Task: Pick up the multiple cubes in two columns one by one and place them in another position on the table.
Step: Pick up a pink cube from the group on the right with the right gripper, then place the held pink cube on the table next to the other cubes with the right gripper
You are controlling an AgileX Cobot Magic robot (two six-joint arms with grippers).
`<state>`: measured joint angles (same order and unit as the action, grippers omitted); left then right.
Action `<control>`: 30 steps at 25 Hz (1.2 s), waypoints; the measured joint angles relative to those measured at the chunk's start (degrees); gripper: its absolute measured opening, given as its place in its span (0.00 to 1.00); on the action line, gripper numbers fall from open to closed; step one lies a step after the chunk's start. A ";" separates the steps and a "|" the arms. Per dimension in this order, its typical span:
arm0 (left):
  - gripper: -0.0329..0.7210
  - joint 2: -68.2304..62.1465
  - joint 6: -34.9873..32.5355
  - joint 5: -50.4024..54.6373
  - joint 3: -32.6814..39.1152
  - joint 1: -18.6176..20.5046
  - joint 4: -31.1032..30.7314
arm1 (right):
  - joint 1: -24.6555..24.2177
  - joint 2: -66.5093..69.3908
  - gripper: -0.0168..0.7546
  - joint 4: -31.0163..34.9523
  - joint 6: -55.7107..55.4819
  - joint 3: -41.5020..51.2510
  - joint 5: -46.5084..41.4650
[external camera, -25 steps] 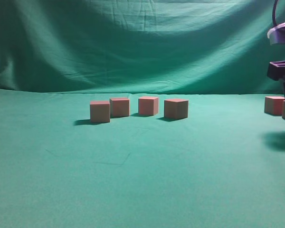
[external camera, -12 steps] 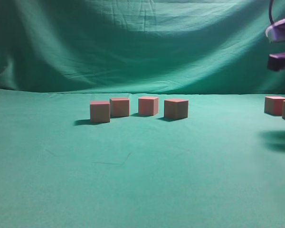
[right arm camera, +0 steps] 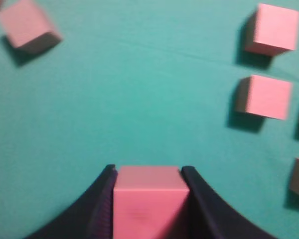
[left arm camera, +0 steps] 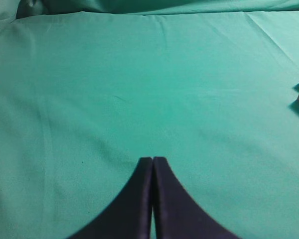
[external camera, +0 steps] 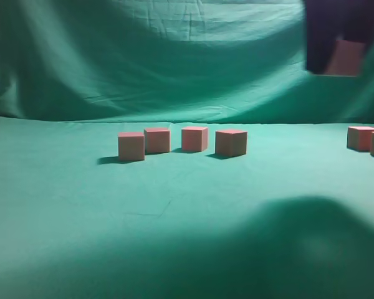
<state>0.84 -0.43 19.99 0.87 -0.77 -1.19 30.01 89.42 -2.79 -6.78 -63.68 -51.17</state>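
Pinched a pink cube (right arm camera: 150,199) between right gripper (right arm camera: 149,191) jaws, high over the table (external camera: 174,218) for carrying clear of grounded cubes (external camera: 182,141); kept left gripper (left arm camera: 153,164) jaws pressed together, idle.

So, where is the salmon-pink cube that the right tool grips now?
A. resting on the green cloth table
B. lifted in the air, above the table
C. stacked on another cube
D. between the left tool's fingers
B: the right tool clamps the salmon-pink matte cube, which the exterior view shows high above the green cloth table.
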 joint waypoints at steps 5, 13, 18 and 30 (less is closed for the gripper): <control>0.04 0.00 0.00 0.00 0.00 0.00 0.00 | 11.94 1.55 0.39 -0.23 3.17 -0.04 3.89; 0.04 0.00 0.00 0.00 0.00 0.00 0.00 | 16.33 10.66 0.39 -0.87 7.49 -9.11 4.43; 0.04 0.00 0.00 0.00 0.00 0.00 0.00 | 18.05 18.65 0.39 -0.87 7.49 -18.44 2.48; 0.04 0.00 0.00 0.00 0.00 0.00 0.00 | 18.98 29.35 0.39 -0.53 0.16 -27.59 -0.50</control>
<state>0.84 -0.43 19.99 0.87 -0.77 -1.19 48.99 118.77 -3.33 -6.62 -91.27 -51.67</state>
